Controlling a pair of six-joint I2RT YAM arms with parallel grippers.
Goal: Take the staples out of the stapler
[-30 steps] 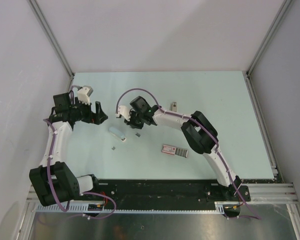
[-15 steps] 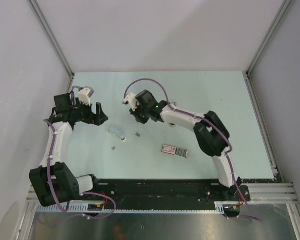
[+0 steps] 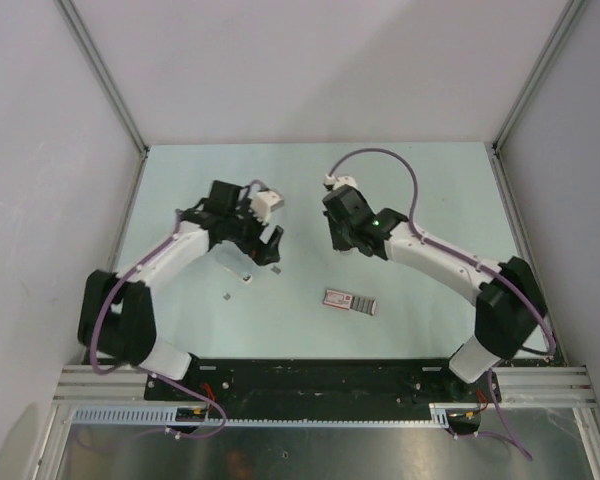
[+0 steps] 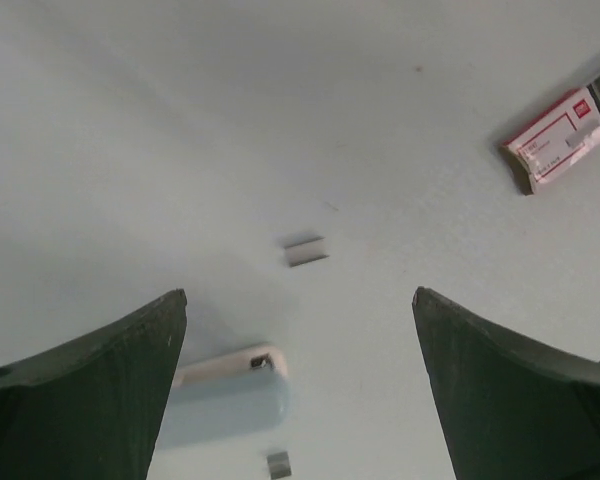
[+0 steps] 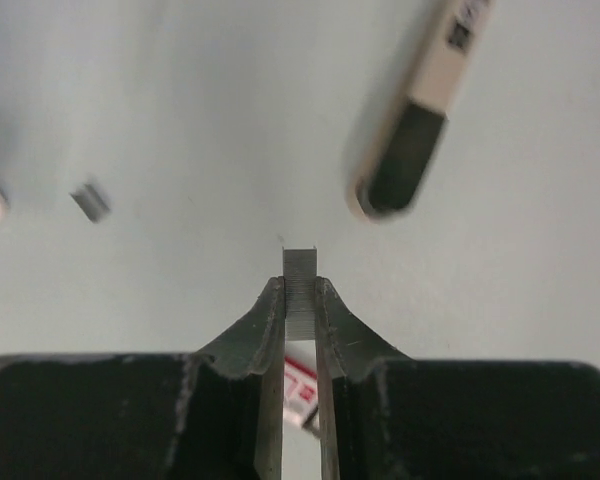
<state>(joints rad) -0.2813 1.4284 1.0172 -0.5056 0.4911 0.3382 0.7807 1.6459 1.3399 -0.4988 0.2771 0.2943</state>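
Right claw (image 5: 300,285) has pulled away, pinching a short silvery strip of staples (image 5: 300,262) — the slim black-and-beige stapler (image 5: 405,150) lies nearby on the pale bench (image 5: 180,100). Left claw (image 4: 298,298), spread wide, has swung in over loose grey staple bits (image 4: 306,251) — unloading seems nearly done.

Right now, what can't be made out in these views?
Stapler: right wrist view, blurred, cut by top edge; hidden under the right arm from above.
Staple strip: lower part hidden between the shut right jaws.
Packet: left wrist view, cut by right edge, print too small.
Pale blue object: left wrist view, partly behind a finger.
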